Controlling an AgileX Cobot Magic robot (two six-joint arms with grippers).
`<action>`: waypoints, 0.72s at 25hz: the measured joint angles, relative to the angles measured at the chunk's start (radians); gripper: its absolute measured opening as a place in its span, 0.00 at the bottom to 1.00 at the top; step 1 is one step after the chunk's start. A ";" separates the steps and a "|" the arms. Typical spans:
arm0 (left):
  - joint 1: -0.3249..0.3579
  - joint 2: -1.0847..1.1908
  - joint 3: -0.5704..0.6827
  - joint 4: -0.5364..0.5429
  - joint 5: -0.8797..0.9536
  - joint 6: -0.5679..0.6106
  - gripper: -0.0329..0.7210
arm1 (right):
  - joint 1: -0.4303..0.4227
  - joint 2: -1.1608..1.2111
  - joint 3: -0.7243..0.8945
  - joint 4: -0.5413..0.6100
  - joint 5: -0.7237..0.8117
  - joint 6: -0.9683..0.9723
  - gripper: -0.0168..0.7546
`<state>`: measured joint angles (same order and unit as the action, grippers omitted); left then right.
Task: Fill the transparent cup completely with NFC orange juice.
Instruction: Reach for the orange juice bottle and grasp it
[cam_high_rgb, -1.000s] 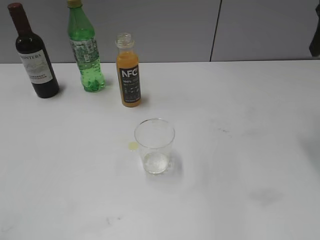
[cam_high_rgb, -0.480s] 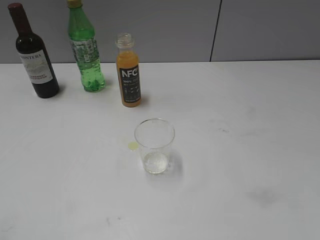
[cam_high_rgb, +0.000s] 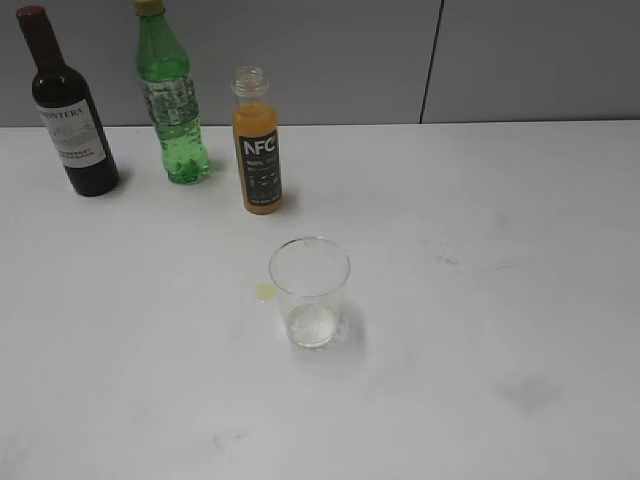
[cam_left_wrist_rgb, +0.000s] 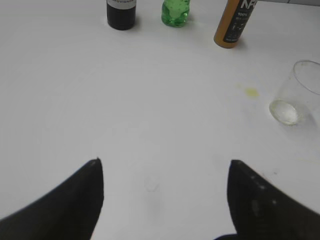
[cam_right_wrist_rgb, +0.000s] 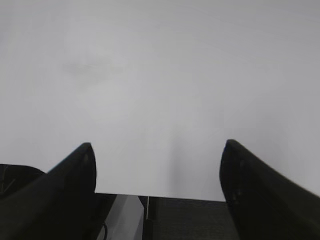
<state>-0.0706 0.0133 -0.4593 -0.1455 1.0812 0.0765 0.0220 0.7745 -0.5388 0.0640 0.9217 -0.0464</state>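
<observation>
The transparent cup (cam_high_rgb: 309, 292) stands upright and empty mid-table; it also shows at the right edge of the left wrist view (cam_left_wrist_rgb: 296, 95). The uncapped NFC orange juice bottle (cam_high_rgb: 257, 141) stands behind it, nearly full; its lower part shows in the left wrist view (cam_left_wrist_rgb: 234, 24). My left gripper (cam_left_wrist_rgb: 164, 165) is open and empty over bare table, left of and nearer than the cup. My right gripper (cam_right_wrist_rgb: 157, 147) is open and empty above the table's near edge. Neither gripper shows in the exterior view.
A dark wine bottle (cam_high_rgb: 69, 107) and a green soda bottle (cam_high_rgb: 172, 95) stand at the back left. A small yellow spill (cam_high_rgb: 265, 291) lies on the white table (cam_high_rgb: 480, 300) just left of the cup. A grey wall runs behind.
A dark shape at the exterior view's upper right edge one second ago has left the frame. The bottles and cup have not moved.
</observation>
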 joint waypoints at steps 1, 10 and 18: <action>0.000 0.000 0.000 0.000 0.000 0.000 0.82 | 0.000 -0.029 0.021 0.004 0.000 0.000 0.79; 0.000 0.000 0.000 0.000 0.000 0.000 0.82 | 0.000 -0.293 0.116 0.004 0.012 -0.019 0.79; 0.000 0.000 0.000 0.000 0.000 0.000 0.82 | 0.000 -0.530 0.117 0.004 0.013 -0.023 0.79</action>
<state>-0.0706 0.0133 -0.4593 -0.1455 1.0812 0.0765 0.0220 0.2448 -0.4213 0.0682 0.9346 -0.0693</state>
